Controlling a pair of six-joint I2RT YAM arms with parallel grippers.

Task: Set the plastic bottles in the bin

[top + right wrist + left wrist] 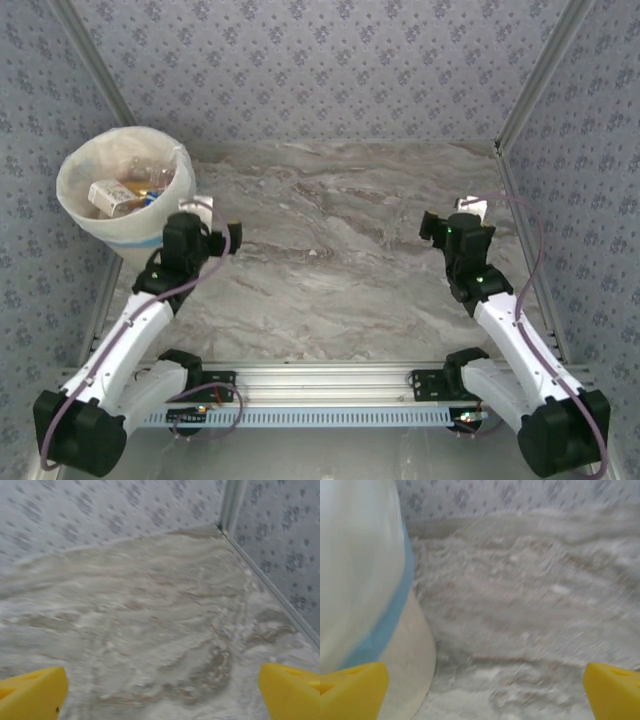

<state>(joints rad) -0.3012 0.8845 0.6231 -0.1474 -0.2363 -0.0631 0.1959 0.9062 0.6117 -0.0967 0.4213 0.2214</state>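
1. left arm (130, 330): white links, black joints; rises from its base at the near edge and slants inward; wrist high, facing away from the bases; left gripper (222, 226) with jaws spread wide; yellow pads (352, 690) at the two lower corners of the wrist view, slightly blurred.
2. right arm (515, 335): same build; slants inward from its base; wrist facing away; right gripper (450, 215) with jaws spread wide; yellow pads (30, 692) at both lower corners.

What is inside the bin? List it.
In the bin lie a white carton and some clear bottles, heaped together. Whatever sits beneath them is covered, so no count is possible.
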